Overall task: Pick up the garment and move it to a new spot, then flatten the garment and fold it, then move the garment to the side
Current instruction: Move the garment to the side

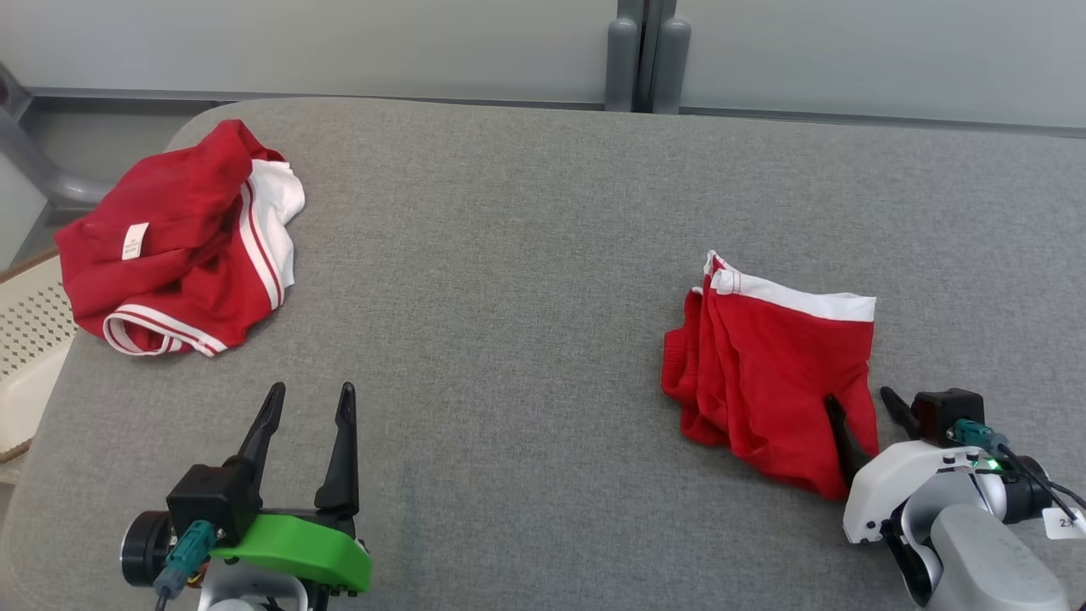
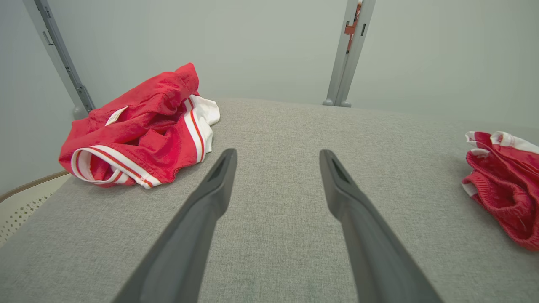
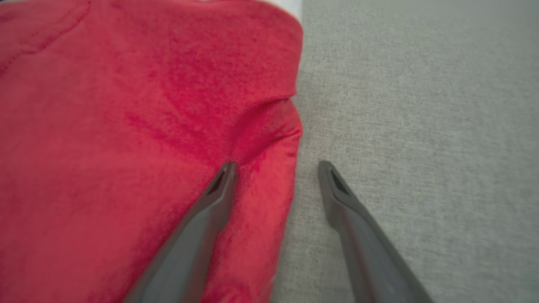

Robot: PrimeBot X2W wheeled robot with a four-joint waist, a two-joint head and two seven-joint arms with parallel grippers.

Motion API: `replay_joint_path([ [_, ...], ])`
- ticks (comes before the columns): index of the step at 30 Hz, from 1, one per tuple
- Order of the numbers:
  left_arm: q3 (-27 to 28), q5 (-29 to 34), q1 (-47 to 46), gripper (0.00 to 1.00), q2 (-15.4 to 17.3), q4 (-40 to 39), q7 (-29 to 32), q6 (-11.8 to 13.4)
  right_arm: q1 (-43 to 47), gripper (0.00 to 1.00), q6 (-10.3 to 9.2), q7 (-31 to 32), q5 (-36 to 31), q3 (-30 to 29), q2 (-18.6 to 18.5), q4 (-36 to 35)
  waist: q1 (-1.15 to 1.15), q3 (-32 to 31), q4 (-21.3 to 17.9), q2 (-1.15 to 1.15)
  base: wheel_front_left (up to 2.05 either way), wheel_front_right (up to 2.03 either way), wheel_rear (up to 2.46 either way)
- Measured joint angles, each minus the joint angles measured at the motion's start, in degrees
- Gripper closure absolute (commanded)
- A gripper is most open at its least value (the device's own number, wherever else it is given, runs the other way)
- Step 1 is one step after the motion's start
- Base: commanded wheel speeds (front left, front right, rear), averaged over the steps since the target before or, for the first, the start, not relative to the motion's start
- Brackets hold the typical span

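A folded red garment point(image 1: 764, 365) with a white waistband lies at the right of the grey padded table point(image 1: 526, 255). My right gripper point(image 1: 859, 396) stands open at the garment's near right edge: one finger rests over the red cloth and the other over bare table. The right wrist view shows that edge point(image 3: 126, 126) running between the spread fingers of the right gripper point(image 3: 276, 165). A second, crumpled red garment point(image 1: 182, 242) with white stripes lies at the far left. My left gripper point(image 1: 310, 390) hovers open and empty over the near left of the table, short of the crumpled garment point(image 2: 143, 130).
A pale perforated basket point(image 1: 25, 356) sits beyond the table's left edge. Grey posts point(image 1: 645, 59) and a light wall stand behind the table. Bare grey surface stretches between the two garments.
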Motion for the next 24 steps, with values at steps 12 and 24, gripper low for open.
replay_joint_path([
  [12,-0.57,-0.21,-2.87,0.0,-0.31,-0.01,-1.92,-0.09,-9.11,1.0,0.05,1.55,2.04,7.47,-2.59,2.46,0.0,2.14,-1.56,0.0,0.0,0.0,0.0],
  [24,-0.6,0.56,-10.04,0.0,0.63,-3.66,-3.83,-0.41,-23.41,1.0,0.05,3.54,2.25,16.37,-15.66,-1.02,0.01,11.44,-6.54,0.0,0.0,0.0,0.0],
])
